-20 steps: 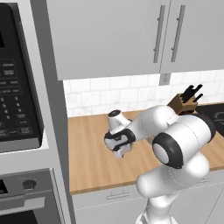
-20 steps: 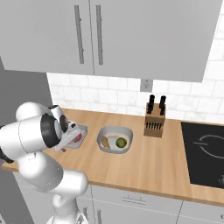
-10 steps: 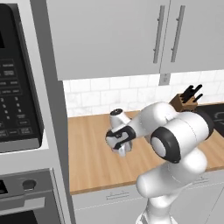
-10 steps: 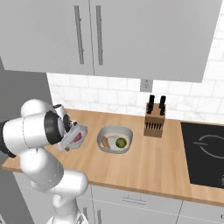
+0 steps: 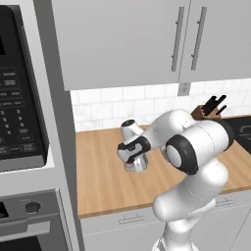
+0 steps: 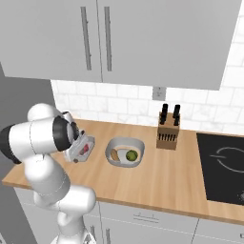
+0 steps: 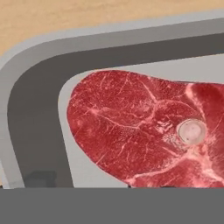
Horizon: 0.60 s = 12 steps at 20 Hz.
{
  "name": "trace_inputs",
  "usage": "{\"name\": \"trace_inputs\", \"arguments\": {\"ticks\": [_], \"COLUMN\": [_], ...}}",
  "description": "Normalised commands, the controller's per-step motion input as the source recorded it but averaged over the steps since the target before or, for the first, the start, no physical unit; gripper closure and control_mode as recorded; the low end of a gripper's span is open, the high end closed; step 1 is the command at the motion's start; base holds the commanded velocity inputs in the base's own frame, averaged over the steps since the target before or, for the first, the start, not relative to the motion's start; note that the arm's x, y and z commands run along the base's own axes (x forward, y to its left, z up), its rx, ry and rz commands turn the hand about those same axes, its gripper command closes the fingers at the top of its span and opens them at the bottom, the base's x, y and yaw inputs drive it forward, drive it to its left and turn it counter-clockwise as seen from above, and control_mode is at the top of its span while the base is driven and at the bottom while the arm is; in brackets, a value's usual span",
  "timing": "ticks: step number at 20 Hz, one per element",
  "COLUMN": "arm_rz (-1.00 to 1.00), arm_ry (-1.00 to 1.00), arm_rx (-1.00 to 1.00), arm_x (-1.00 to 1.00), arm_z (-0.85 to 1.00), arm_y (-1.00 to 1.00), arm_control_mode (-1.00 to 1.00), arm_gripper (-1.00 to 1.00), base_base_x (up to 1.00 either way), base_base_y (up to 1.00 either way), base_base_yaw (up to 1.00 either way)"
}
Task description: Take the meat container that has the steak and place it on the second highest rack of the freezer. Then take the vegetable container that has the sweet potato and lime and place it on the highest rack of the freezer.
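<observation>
On the wooden surface (image 6: 157, 176), the meat container (image 7: 35, 109) holds the steak (image 7: 131, 127). End effector (image 5: 135, 164) is lowered onto it; jaw state cannot be determined. Vegetable container (image 6: 125, 152), with sweet potato (image 6: 115, 155) and lime (image 6: 131, 155), sits just beside.

The wooden table (image 6: 157, 176) runs in front of me along a white tiled backsplash (image 6: 119, 107). A wooden knife block (image 6: 167, 133) with black handles stands upright on the table near the backsplash, just beside a black cooktop (image 6: 224, 167) set into the table at my right. Grey wall cabinets (image 6: 143, 38) with vertical bar handles hang above. A wall outlet (image 6: 158, 93) sits on the tiles above the knife block. A black microwave (image 5: 19, 98) and an oven (image 5: 29, 220) below it occupy the column at my left.
</observation>
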Motion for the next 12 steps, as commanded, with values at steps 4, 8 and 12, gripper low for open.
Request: {"name": "trace_inputs", "arguments": {"ticks": [4, 8, 12], "arm_rz": [0.1, 0.05, 0.01], "arm_ry": [-0.08, -0.05, 0.0], "arm_rx": [0.0, 0.02, 0.01], "arm_x": [-0.58, -0.32, -0.1], "arm_z": [-0.45, -0.07, 0.0], "arm_y": [-0.2, -0.2, -0.02], "arm_control_mode": [-1.0, -1.0, -1.0], "arm_gripper": [1.0, 1.0, 1.0], "base_base_x": [0.0, 0.0, 0.0], "base_base_y": [0.0, 0.0, 0.0], "base_base_yaw": [0.0, 0.0, 0.0]}}
